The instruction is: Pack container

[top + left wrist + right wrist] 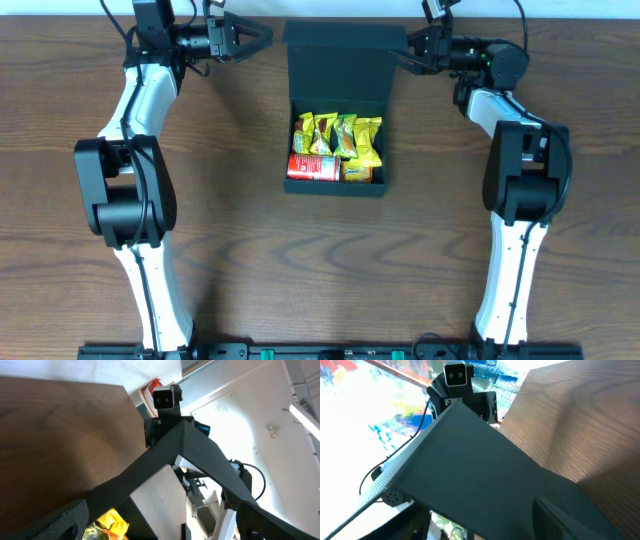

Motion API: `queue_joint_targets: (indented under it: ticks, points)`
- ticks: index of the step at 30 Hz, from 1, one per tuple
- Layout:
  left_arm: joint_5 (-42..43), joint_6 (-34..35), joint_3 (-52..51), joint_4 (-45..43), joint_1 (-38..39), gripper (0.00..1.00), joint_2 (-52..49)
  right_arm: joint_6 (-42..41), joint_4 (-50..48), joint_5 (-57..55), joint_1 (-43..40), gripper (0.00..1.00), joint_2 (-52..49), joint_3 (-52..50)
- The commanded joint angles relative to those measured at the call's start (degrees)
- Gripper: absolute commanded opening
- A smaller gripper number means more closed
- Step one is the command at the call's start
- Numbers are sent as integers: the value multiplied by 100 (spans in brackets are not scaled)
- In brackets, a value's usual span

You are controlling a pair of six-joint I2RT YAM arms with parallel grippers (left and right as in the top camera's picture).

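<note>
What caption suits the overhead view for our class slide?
Open container of yellow snack packets and a red can on a table, flanked by left end effector and right end effector.

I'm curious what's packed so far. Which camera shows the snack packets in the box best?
The overhead view: the snack packets lie fully visible inside the open container. The left wrist view catches only a yellow corner; in the right wrist view the lid blocks them.

Dark teal-green container [340, 68]; yellow snack packets [345, 135], one red can [312, 167]; brown wood-grain table [250, 260]; white-and-black arms [140, 100].
</note>
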State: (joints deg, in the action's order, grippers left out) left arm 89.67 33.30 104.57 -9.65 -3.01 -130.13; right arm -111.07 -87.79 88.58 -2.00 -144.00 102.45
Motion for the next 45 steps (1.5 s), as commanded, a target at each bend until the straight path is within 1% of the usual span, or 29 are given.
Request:
queue_joint_targets:
  ticks: [1,4,10,15,18,19,20,21,22,24,25,28,29,30,32,33,34,35,36,37,38,39,41,42,43,44,45]
  points:
    - [90,57,63,-138,-39,95,-26,-11,-245,17,59,60,-2,20]
    - [76,57,63,-330,-37,95,-26,-11,-245,17,129,59,-2,20]
    - [-448,55,63,-992,-20,95,-26,-9,-245,17,275,61,-2,20]
    - [-640,-15,63,-1209,168,95,-26,-11,-245,20,339,62,0,20]
    - [-649,-168,63,-1209,334,95,-26,-11,-245,20,369,59,-2,20]
    - [-651,-243,63,-1209,396,100,-26,-11,-245,20,372,59,-2,20]
    - [-673,-304,63,-1209,448,89,-26,-11,-245,20,376,59,-2,20]
    - [-787,-308,63,-1204,494,70,-26,-15,-245,20,385,59,-2,20]
    - [-876,-306,63,-1204,507,55,-26,-37,-245,22,387,60,-2,20]
    - [-1060,-297,63,-1204,507,41,-26,-79,-245,28,391,59,-2,20]
    - [-1132,-282,63,-1209,503,41,-26,-81,-245,28,393,60,0,20]
    - [-1246,-188,63,-1231,450,33,-26,-79,-245,28,396,60,-2,20]
    - [-1257,-155,63,-1233,442,23,-26,-79,-245,31,396,60,-2,20]
    - [-1272,-129,63,-1233,431,18,-26,-81,-245,31,396,60,-2,20]
    - [-1276,-66,63,-1235,426,19,-26,-79,-247,28,396,60,-2,20]
    - [-1272,55,63,-1325,420,21,-26,-79,-245,28,396,60,-2,20]
    - [-1274,186,63,-1440,415,23,-26,-79,-245,28,396,60,-2,20]
    - [-1274,328,66,-1641,404,29,-26,-79,-245,31,396,60,0,20]
    - [-1274,479,63,-1873,389,43,-26,-79,-245,31,396,60,0,20]
    - [-1274,662,63,-2131,376,62,-26,-79,-245,31,396,60,-2,20]
    - [-1272,894,63,-2435,365,79,-26,-81,-247,31,396,60,-2,20]
    - [-1272,1095,63,-2704,361,82,-26,-79,-245,31,396,60,-2,20]
    - [-1257,1381,63,-3182,361,83,-26,-79,-245,31,396,60,-2,20]
    - [-1257,1388,63,-3268,361,83,-26,-79,-245,31,396,60,-2,20]
    - [-1268,1386,63,-3261,361,80,-26,-79,-245,31,396,60,0,20]
    - [-1305,1384,63,-3259,356,74,-26,-81,-245,31,396,60,-2,20]
    - [-1375,1351,63,-3213,352,57,-28,-79,-245,31,396,60,-2,20]
